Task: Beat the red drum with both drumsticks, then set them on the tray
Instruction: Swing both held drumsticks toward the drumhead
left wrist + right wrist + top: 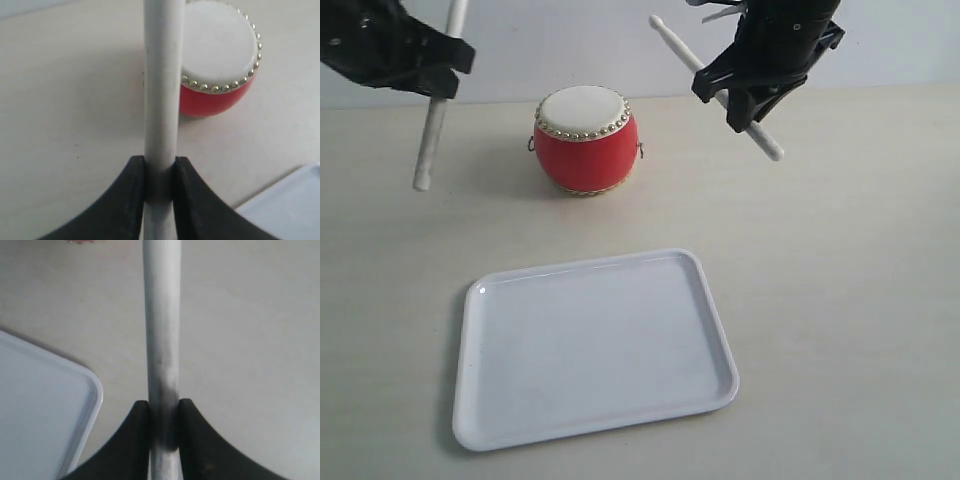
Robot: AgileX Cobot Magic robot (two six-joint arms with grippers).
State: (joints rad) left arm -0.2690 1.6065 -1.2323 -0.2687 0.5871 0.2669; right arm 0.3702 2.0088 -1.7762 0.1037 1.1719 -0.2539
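The red drum (585, 140) with its cream head stands upright at the back middle of the table; it also shows as the red drum (220, 55) in the left wrist view. My left gripper (438, 85) is shut on a drumstick (432, 140) that hangs nearly upright, left of the drum and above the table. My right gripper (735, 92) is shut on the other drumstick (677, 45), which slants with its tip up toward the drum, right of it. The white tray (480, 300) lies flat in front. Close views show the left gripper (160, 170) and right gripper (164, 412) clamping their sticks.
A pale wall runs behind the beige table (850, 300). A corner of the tray (92, 385) shows in the right wrist view. Nothing else stands on the table.
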